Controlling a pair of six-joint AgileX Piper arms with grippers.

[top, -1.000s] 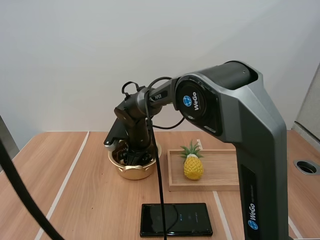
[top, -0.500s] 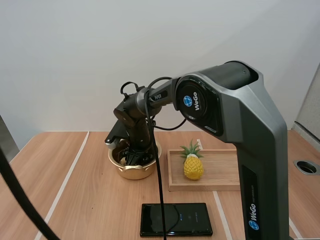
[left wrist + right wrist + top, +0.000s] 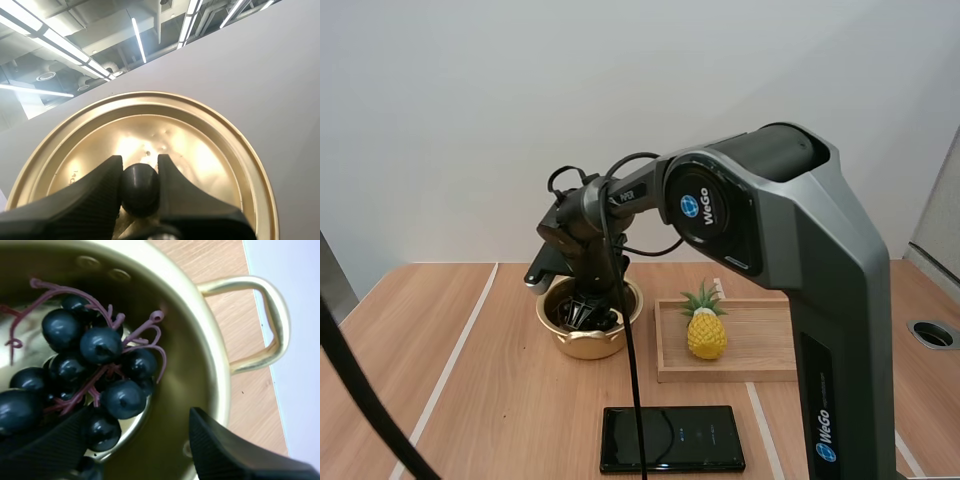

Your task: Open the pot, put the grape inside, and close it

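The bunch of grapes (image 3: 95, 375) was found lying inside the gold pot (image 3: 192, 367), the 2 fingers of the right gripper (image 3: 140, 450) spread apart beside it. The black knob (image 3: 140, 190) of the lid (image 3: 210, 150) was pinched by the left gripper (image 3: 139, 166).

right arm (image 3: 820, 260) has a grey angular shell, round blue wego badge (image 3: 697, 207) and ribbed black fingers (image 3: 230, 455).

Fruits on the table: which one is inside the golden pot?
The bunch of dark grapes lies inside the pot. The yellow pineapple is outside it, standing upright on the wooden tray beside the pot.
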